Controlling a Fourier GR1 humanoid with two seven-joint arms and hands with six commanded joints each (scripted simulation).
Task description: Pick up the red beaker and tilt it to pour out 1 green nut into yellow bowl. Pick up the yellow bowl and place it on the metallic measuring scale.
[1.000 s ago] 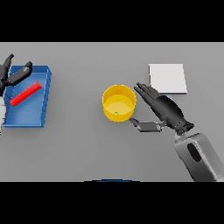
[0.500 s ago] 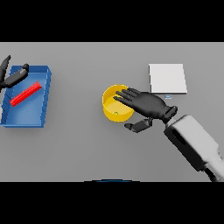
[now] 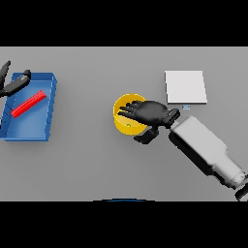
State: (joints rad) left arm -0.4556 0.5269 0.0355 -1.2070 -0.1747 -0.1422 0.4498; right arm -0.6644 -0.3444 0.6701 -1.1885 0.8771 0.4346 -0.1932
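Right hand lay spread over the yellow bowl, fingers straight across its mouth and thumb outside the rim (probably lined up for a grasp, none closed yet), with the scale just beyond.

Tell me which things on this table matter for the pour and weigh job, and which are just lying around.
Part of the job:
yellow bowl, under the right hand
red beaker, lying in the tray
measuring scale

Just lying about:
blue tray
left hand, idle at the tray's corner
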